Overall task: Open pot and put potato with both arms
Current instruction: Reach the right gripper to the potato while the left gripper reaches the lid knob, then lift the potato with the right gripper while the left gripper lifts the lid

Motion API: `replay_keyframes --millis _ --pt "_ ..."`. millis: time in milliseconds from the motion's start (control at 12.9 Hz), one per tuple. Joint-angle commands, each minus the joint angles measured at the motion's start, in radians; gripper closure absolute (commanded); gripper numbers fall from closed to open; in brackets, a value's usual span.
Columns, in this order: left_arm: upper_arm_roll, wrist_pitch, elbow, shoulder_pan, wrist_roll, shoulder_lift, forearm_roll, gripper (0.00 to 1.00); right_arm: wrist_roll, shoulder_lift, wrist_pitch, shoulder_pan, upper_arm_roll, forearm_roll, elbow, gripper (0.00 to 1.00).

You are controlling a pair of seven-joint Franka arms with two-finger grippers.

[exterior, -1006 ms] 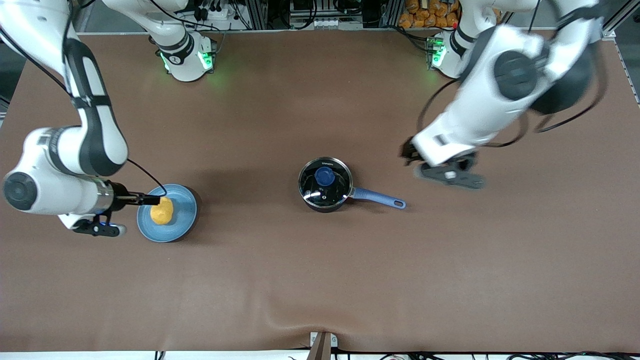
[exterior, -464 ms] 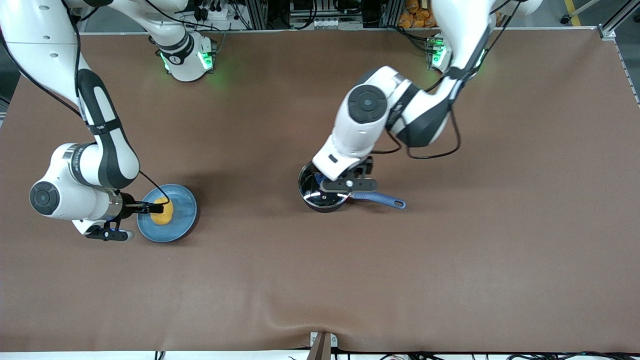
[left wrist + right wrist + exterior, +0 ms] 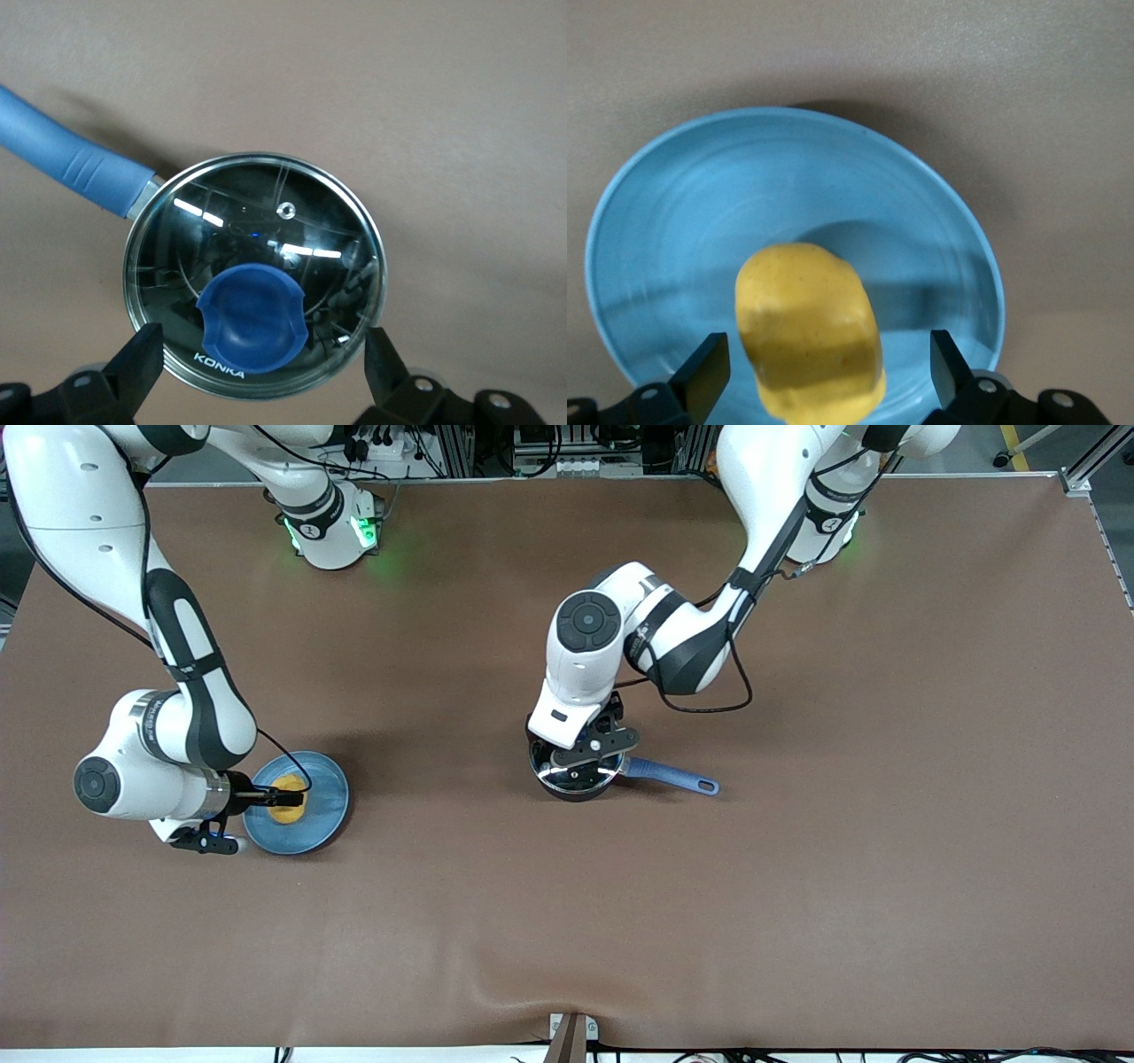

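Both claws stand open and nothing is done yet — we find the left gripper (image 3: 580,751) over the pot (image 3: 574,775), lid (image 3: 254,283) still on, and the right gripper (image 3: 266,797) spread around the potato (image 3: 808,329) on its plate (image 3: 321,819).

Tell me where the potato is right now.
The potato lies on the blue plate toward the right arm's end of the table, between the open right claw's fingers.
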Motion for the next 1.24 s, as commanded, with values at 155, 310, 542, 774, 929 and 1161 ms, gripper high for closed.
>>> replay_keyframes --millis 155,310,542,774,929,1161 --pt "0.014 -0.007 0.021 -0.025 -0.139 0.043 0.058 0.0 -0.022 0.021 0.015 0.001 0.008 0.027 0.009 0.37" --pt "0.014 -0.005 0.021 -0.025 -0.139 0.046 0.058 0.0 -0.023 0.021 0.014 -0.001 0.01 0.027 0.011 0.74" --pt "0.014 -0.005 0.021 -0.026 -0.137 0.054 0.059 0.0 -0.022 0.006 -0.007 -0.001 0.011 0.027 0.03 0.91" --pt "0.012 -0.005 0.021 -0.025 -0.137 0.052 0.061 0.22 -0.022 -0.023 -0.104 -0.003 0.011 0.033 0.086 0.92" --pt "0.012 -0.019 0.021 -0.022 -0.142 0.042 0.061 0.51 -0.016 -0.059 -0.11 0.005 0.011 0.054 0.086 0.92" --pt "0.014 -0.044 0.025 -0.019 -0.13 0.007 0.061 1.0 -0.003 -0.103 -0.138 0.028 0.013 0.099 0.084 0.92"
